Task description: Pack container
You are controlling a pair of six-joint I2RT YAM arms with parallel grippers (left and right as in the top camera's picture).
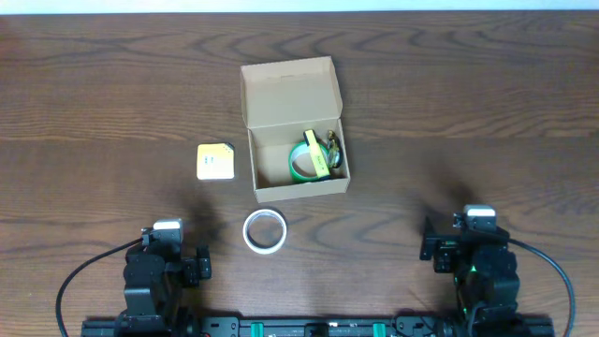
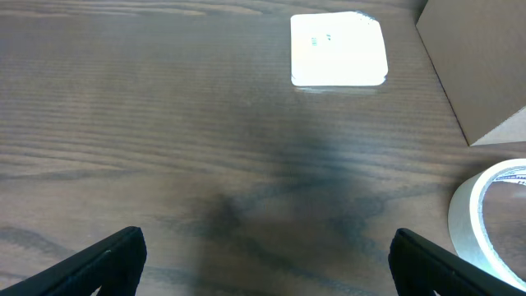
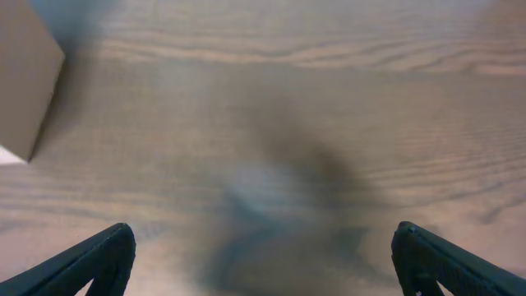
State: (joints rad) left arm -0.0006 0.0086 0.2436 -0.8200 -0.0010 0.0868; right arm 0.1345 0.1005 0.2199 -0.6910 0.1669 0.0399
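The box [image 1: 285, 94] holds a green roll [image 1: 294, 167], while the white tape [image 1: 248, 231] and yellow pad [image 1: 215, 161] wait outside toward the near edge, with the left gripper [image 2: 267, 247] and right gripper [image 3: 263, 238] spread wide and empty.

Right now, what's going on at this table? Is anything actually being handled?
Nothing is held. The left gripper and right gripper sit at the near edge, open and empty. The container stands open with a green tape roll and some yellow item inside. A yellow pad beside it and a white tape roll in front lie outside on the table.
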